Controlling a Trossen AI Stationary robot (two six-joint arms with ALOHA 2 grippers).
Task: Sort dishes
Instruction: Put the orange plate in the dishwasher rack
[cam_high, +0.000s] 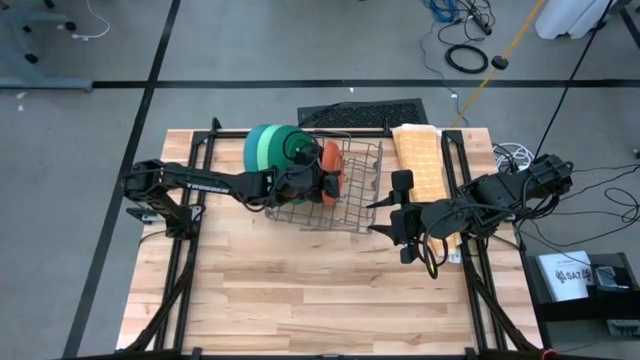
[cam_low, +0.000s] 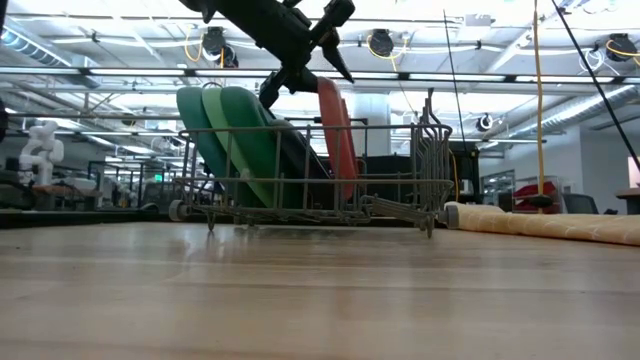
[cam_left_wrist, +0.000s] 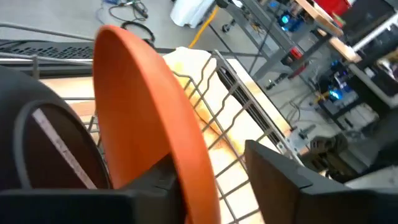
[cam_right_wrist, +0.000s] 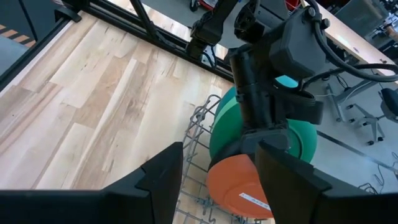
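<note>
The left gripper (cam_left_wrist: 208, 186) is straddling the orange plate (cam_left_wrist: 146, 106) with fingers apart, seen in its wrist view. Overhead, the right gripper (cam_high: 402, 215) is waiting spread open beside the rack (cam_high: 355, 205). Farther back, green plates (cam_low: 235, 140) are standing upright.

Black plate (cam_left_wrist: 56, 155) cut off at frame's left edge; left tool (cam_high: 312, 180) obscures plates beneath it in the high view.
</note>
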